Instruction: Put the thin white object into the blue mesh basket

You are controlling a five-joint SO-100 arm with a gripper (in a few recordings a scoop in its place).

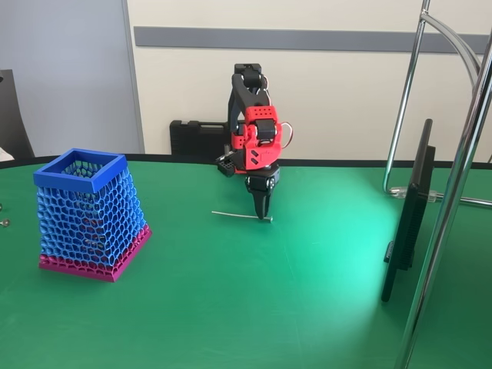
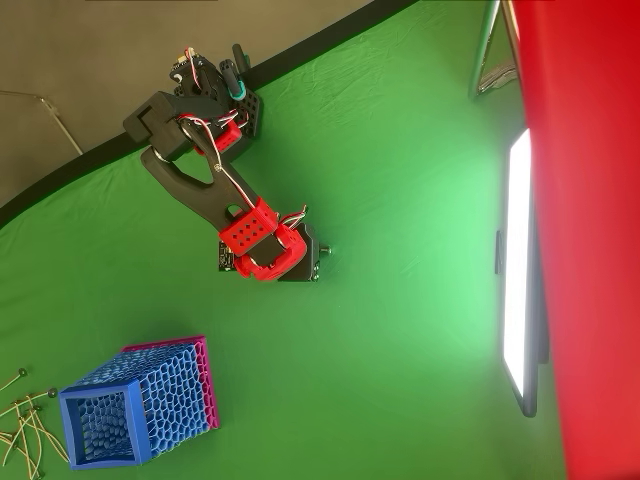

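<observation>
Fixed view, left to right. The blue basket (image 1: 91, 214) stands upright on the green table (image 1: 254, 307) at the left, open top up, pink band at its base.

Well right of it, mid-table, the white stick (image 1: 240, 216) sits roughly level, just above or on the table, can't tell which. It points left toward the basket, well apart from it. Its right end is at the tips of the hand (image 1: 262, 215).

The hand points straight down under the red-and-black arm (image 1: 256, 138). Its fingers are slightly open at the stick's right end; the gap is small, but the stick meets the tips there.

A black case (image 1: 200, 141) lies at the far edge behind the arm. On the right a dark screen (image 1: 409, 215) stands edge-on, with chrome stand tubes (image 1: 450, 200) around it.

Overhead view: the basket (image 2: 140, 405) is at the lower left with its rim toward the picture's left edge. Loose thin sticks (image 2: 25, 430) lie beside it at the left edge. The arm (image 2: 230, 200) reaches from its base at the top down to mid-table. The hand is hidden under the red wrist, and only a small knob (image 2: 323, 251) of the stick shows beside it.
</observation>
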